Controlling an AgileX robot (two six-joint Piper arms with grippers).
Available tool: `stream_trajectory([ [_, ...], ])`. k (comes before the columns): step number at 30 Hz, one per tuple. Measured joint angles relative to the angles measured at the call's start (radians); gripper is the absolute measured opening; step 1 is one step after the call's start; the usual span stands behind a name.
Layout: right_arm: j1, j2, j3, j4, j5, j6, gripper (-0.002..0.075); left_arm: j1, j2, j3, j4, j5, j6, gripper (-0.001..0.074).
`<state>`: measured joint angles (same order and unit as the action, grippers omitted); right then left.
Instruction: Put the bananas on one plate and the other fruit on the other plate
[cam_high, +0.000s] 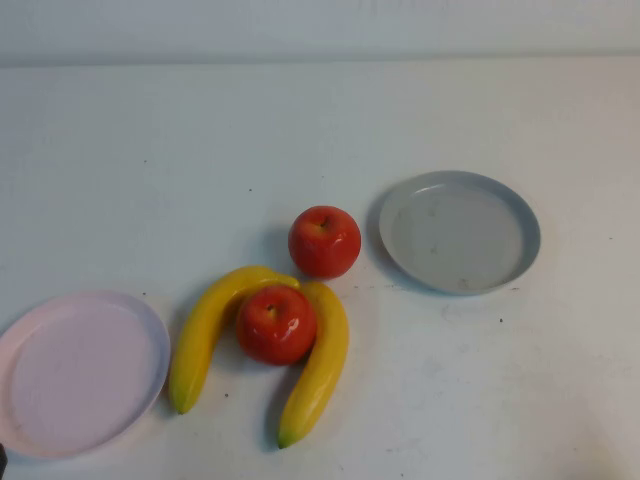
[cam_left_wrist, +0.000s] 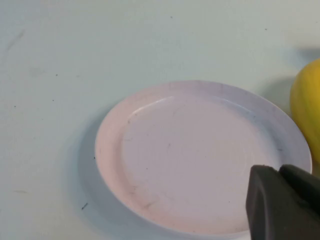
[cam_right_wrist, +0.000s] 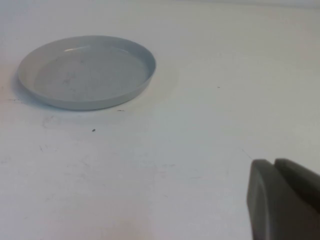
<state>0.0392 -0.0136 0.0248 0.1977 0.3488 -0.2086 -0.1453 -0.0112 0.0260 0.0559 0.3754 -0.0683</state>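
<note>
Your high view alone shows all the fruit: 2 glossy curved bananas (cam_high: 197, 342) arching around 1 shiny red apple (cam_high: 276, 323), a second apple (cam_high: 324, 241) just behind, between the pale pink plate (cam_high: 150, 330) and the grey-blue plate (cam_high: 520, 215) on the white bench (cam_high: 300, 130). Your left hand (cam_left_wrist: 282, 200), fingers together, hangs over the pink plate's smooth rim; your right hand (cam_right_wrist: 282, 197), fingers together, hovers over bare bench near the shallow grey-blue plate.

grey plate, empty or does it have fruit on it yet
Empty. The grey plate shows only its bare inside; both bananas and both apples lie on the table beside it.
</note>
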Motion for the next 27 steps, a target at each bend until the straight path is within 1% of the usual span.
stream_trajectory([
  [14, 0.0, 0.0, 0.0, 0.0, 0.0, 0.0, -0.0017, 0.0, 0.0, 0.0, -0.009, -0.008, -0.003, 0.0001],
  [16, 0.0, 0.0, 0.0, 0.0, 0.0, 0.0, -0.0017, 0.0, 0.0, 0.0, -0.014, -0.021, -0.035, 0.0001],
  [22, 0.0, 0.0, 0.0, 0.0, 0.0, 0.0, -0.0017, 0.0, 0.0, 0.0, -0.056, -0.072, -0.236, 0.0001],
  [27, 0.0, 0.0, 0.0, 0.0, 0.0, 0.0, -0.0017, 0.0, 0.0, 0.0, -0.073, -0.091, -0.347, 0.0001],
])
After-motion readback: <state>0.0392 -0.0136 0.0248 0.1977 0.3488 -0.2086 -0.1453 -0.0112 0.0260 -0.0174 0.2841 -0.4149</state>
